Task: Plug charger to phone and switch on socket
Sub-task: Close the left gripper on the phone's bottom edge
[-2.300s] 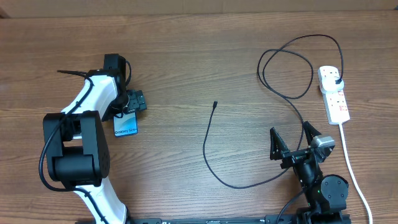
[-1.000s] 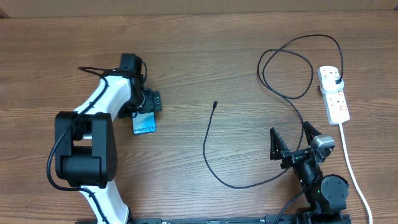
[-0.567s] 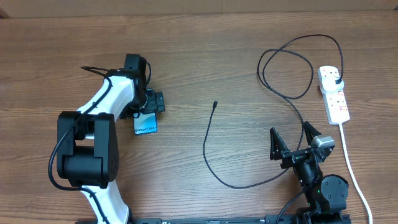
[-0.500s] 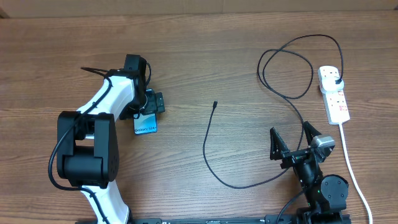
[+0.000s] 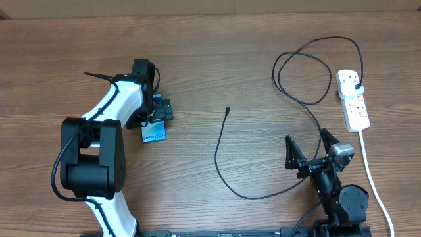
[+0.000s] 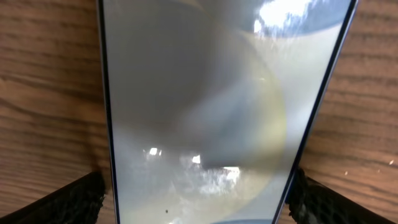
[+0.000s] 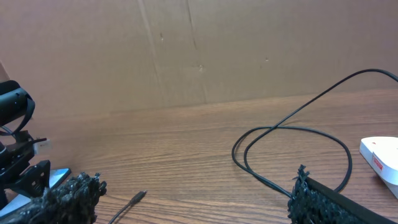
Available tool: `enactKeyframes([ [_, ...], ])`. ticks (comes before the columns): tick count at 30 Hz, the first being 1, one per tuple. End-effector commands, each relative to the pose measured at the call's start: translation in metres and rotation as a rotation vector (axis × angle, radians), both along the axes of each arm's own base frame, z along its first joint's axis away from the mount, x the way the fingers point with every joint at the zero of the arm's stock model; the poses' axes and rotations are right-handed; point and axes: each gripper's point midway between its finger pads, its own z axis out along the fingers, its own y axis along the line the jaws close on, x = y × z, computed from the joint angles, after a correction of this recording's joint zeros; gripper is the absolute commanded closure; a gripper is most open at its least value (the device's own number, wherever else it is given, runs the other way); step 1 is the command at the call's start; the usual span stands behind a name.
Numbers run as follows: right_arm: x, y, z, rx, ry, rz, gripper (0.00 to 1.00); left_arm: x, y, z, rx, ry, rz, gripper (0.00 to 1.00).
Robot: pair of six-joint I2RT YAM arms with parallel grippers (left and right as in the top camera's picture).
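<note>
The slim smartphone with its light blue screen lies flat on the brown wooden table, left of centre. It looks rigid, light and glassy-slick, so it is best taken across its long dark edges. The left gripper straddles it there, jaws wide, though I cannot tell whether they pinch. The thin black charger cable is limp and wants holding just behind its connector tip. The right gripper is open and empty. Since the earliest frame, smartphone and left gripper have shifted right, nearer that tip.
</note>
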Motion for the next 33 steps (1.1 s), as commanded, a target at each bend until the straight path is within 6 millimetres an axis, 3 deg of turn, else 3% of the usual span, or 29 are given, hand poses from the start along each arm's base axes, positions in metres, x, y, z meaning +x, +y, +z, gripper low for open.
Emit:
enactKeyframes([
  [1, 0.0, 0.0, -0.002, -0.001, -0.003, -0.001, 0.0, -0.013, -0.007, -0.022, -0.027, 0.054, 0.001, 0.06],
  [18, 0.0, 0.0, -0.002, -0.001, -0.003, -0.001, 0.0, -0.008, -0.01, -0.024, -0.042, 0.031, -0.02, 0.06],
  [27, 0.0, 0.0, -0.002, -0.001, -0.003, -0.001, 0.0, -0.02, -0.007, -0.034, -0.032, 0.053, -0.019, 0.14],
  [33, 0.0, 0.0, -0.002, -0.001, -0.003, -0.001, 0.0, -0.02, -0.007, -0.034, -0.033, 0.053, -0.018, 0.26],
])
